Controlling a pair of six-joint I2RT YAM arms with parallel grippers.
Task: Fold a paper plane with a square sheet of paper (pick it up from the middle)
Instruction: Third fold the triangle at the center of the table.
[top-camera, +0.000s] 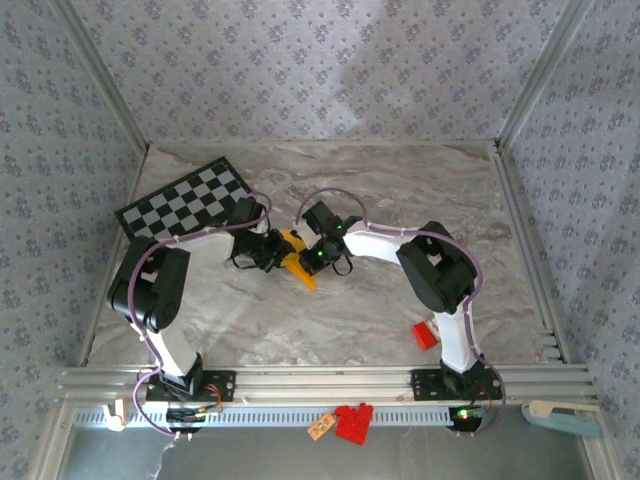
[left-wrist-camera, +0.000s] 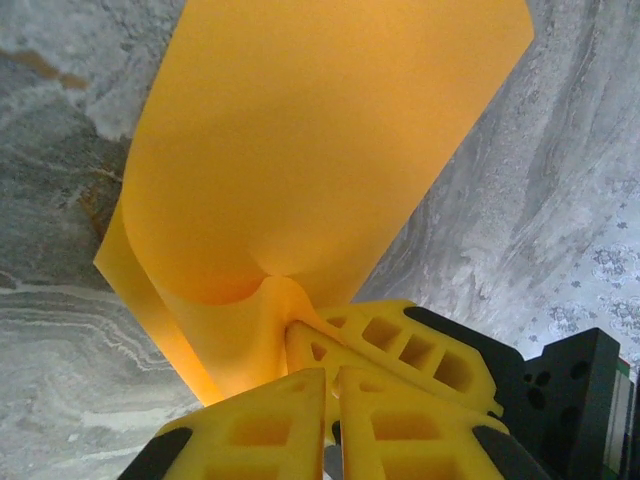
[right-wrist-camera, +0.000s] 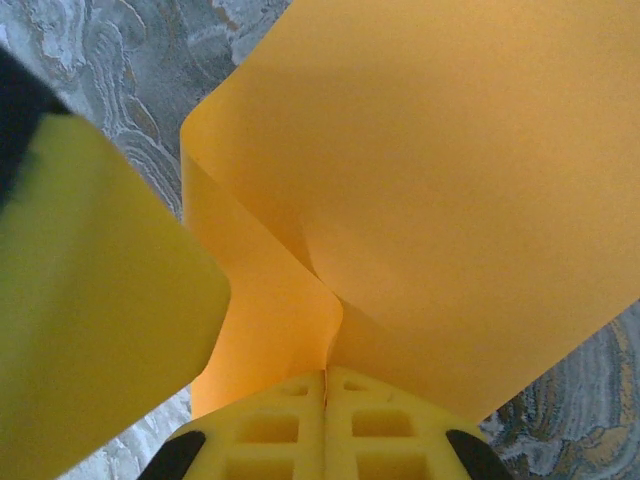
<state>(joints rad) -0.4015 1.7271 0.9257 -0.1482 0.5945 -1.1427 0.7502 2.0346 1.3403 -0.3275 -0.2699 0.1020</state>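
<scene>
Orange-yellow square sheet of paper (left-wrist-camera: 330, 150): one | left pincer (left-wrist-camera: 300, 335), right pincer (right-wrist-camera: 325, 375): both clamped on it

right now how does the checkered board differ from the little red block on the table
The checkered board is black and white; the red block is plain red. The board is far larger than the block. The board lies far left, the block by the right arm's base. Both rest on the marble table.
</scene>
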